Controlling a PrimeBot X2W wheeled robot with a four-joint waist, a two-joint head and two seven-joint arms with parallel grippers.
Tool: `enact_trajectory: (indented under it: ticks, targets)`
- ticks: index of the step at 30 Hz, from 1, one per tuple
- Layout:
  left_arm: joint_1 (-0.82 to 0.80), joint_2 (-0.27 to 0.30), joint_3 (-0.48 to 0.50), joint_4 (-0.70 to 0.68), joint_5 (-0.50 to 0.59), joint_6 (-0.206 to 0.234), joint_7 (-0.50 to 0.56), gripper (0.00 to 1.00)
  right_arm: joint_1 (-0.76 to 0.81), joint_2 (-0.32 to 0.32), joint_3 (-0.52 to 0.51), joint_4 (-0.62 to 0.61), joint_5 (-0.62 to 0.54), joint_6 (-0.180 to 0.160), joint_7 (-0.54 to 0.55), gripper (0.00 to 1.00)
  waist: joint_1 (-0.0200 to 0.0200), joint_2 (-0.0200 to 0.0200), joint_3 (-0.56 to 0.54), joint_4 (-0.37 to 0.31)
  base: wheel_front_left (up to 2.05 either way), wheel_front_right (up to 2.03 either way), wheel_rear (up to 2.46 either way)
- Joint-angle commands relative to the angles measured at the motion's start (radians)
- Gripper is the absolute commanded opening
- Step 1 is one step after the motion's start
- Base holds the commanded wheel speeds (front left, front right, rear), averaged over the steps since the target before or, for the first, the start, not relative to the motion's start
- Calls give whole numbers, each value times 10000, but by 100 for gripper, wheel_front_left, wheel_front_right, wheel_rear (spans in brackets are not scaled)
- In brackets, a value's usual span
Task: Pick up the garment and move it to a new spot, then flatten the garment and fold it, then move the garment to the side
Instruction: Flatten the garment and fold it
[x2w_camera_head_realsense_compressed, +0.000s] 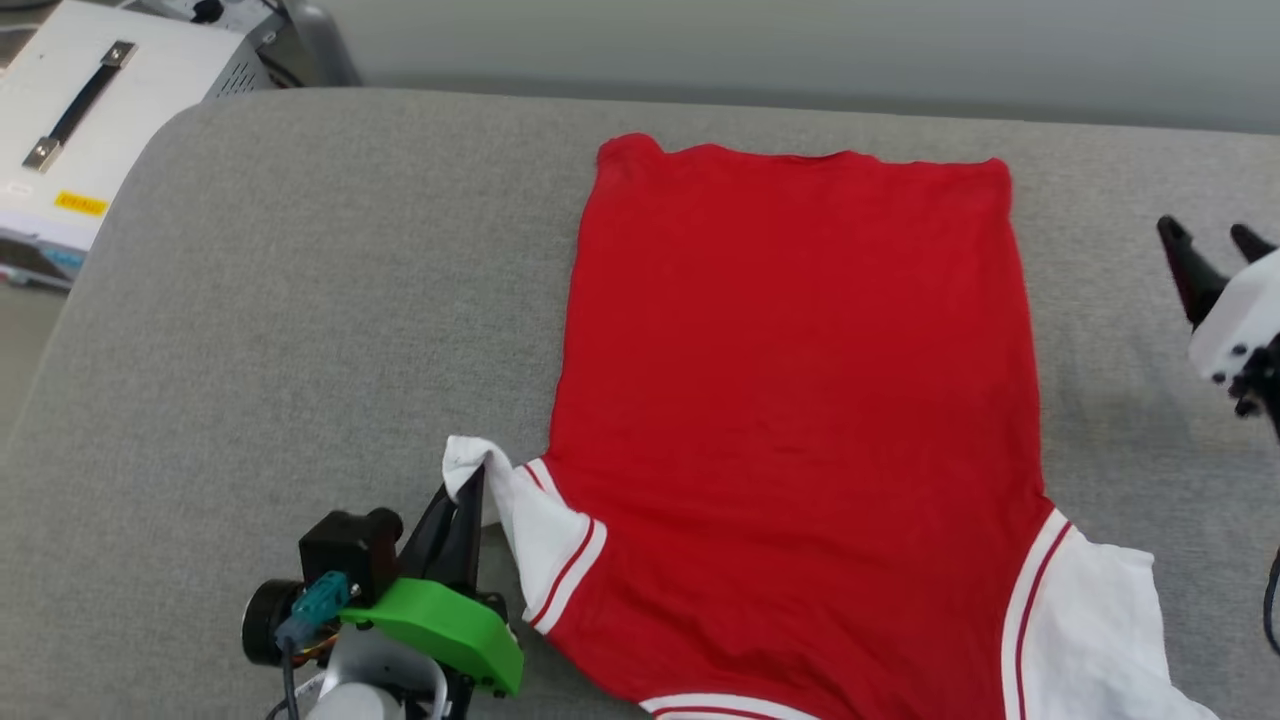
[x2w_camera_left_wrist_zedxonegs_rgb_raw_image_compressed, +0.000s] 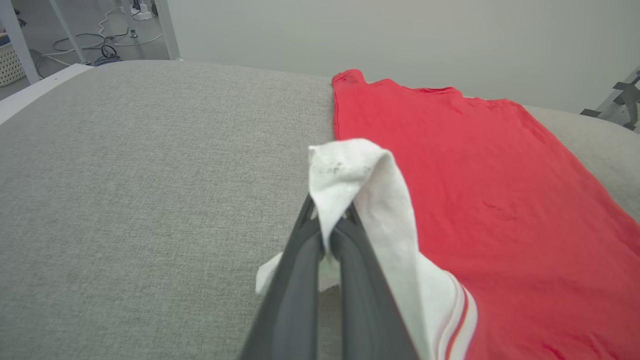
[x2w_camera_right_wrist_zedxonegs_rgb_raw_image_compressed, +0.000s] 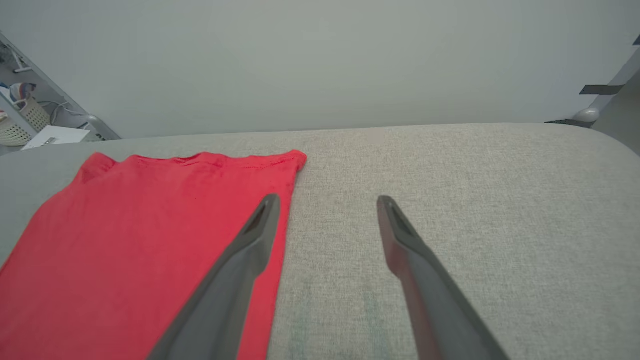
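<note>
The garment (x2w_camera_head_realsense_compressed: 800, 400) lies spread flat on the grey cushioned surface (x2w_camera_head_realsense_compressed: 300, 300), plain red side up, hem at the far end, white sleeves nearest me. My left gripper (x2w_camera_head_realsense_compressed: 470, 480) is shut on the tip of the left white sleeve (x2w_camera_left_wrist_zedxonegs_rgb_raw_image_compressed: 350, 170), lifting it slightly off the surface. The other white sleeve (x2w_camera_head_realsense_compressed: 1085, 620) lies flat at the lower right. At the right edge of the head view my right gripper (x2w_camera_head_realsense_compressed: 1215, 240) hovers open beside the garment, holding nothing. In the right wrist view its fingers (x2w_camera_right_wrist_zedxonegs_rgb_raw_image_compressed: 250, 240) spread over the red cloth's (x2w_camera_right_wrist_zedxonegs_rgb_raw_image_compressed: 125, 240) edge and the bare cushion.
A white equipment case (x2w_camera_head_realsense_compressed: 90, 110) with a black handle sits beyond the surface's far left corner. Cables lie on the floor (x2w_camera_left_wrist_zedxonegs_rgb_raw_image_compressed: 100, 40) past that corner. Grey cushion stretches wide to the garment's left and in a narrower strip on its right (x2w_camera_right_wrist_zedxonegs_rgb_raw_image_compressed: 450, 175).
</note>
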Motion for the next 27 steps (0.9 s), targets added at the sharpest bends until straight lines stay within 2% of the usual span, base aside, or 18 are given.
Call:
enact_trajectory:
  ticks: [1,6,15,23,27]
  targets:
    - [-316,-112,-109,-99,117,-99,-99,0,-586,-157,150,422,-85,-6,178,100,0,0,1062,964,0,0,0]
    - [-944,-385,-440,-255,316,-297,-306,0,-2517,-643,504,2017,-282,-6,952,100,0,0,1887,1583,0,0,0]
    - [-1628,-883,-991,-517,540,-559,-634,0,-5052,-825,838,4074,-493,-6,2552,100,0,0,3048,2372,0,0,0]
    - [-1931,-1154,-1289,-530,562,-726,-764,0,-5801,-926,925,5340,-868,-6,3029,100,0,0,3634,2640,0,0,0]
    - [-2003,-1208,-1335,-419,537,-775,-830,0,-5627,-782,1253,5928,-880,-6,3726,100,0,0,3708,2655,0,0,0]
